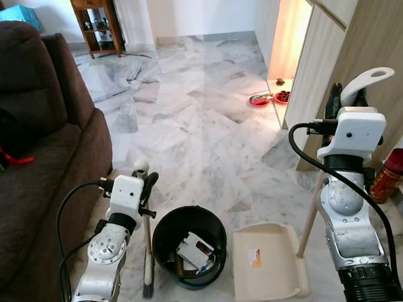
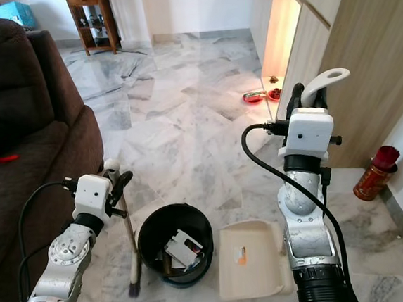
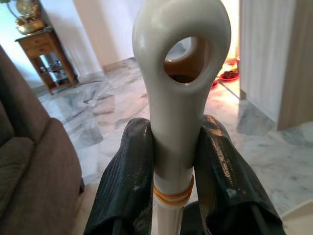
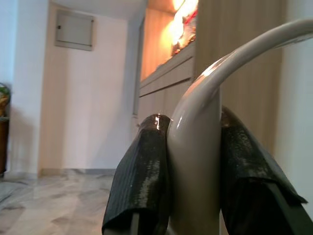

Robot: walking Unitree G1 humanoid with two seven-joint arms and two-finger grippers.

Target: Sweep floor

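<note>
While your left hand (image 1: pixel 146 183) clamps the upright brush (image 1: pixel 148 269), your right hand (image 1: pixel 345 103) clamps the dustpan (image 1: pixel 264 262) handle, pan lying right of the bin (image 1: pixel 188 245).

No text, brand, number or sign can be read anywhere in these pictures. The cream dustpan (image 1: pixel 266 262) on the marble floor carries a small orange and white sticker (image 1: pixel 254 258), but its print is too small to make out. The red canister (image 1: pixel 389 175) by the wall has a label-like surface, too blurred to read.
</note>
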